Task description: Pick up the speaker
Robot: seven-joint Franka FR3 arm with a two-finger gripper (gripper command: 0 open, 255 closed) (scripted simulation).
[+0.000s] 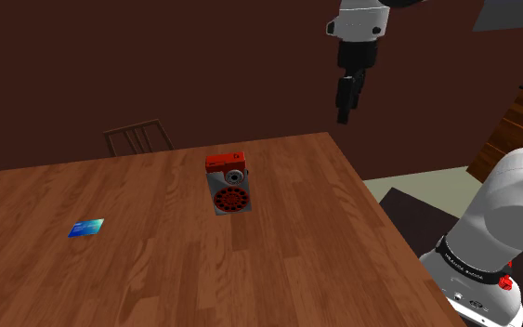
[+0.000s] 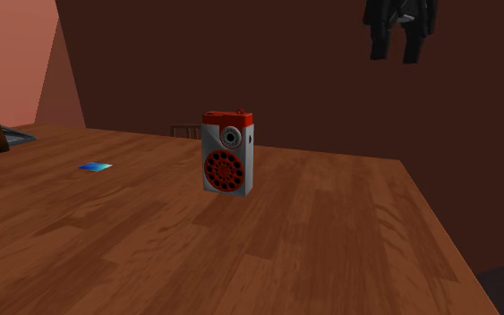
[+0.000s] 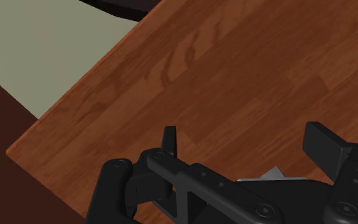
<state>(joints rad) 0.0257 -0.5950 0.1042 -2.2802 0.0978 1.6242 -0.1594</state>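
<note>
gripper [image 1: 345,116] — fingers wide apart, holding nothing | speaker [image 1: 229,184] upright on table [image 1: 111,269] — well below, seemingly offset

The shoulder view looks down over the brown wooden table [image 1: 157,269] from beside the white arm base [image 1: 505,223], at its 4 o'clock. The second exterior view sits low and near, facing the dark brown wall [image 2: 286,63]. Both share the grey, red-topped box speaker [image 1: 229,186]. The wrist view looks down from high on a table edge.
</note>
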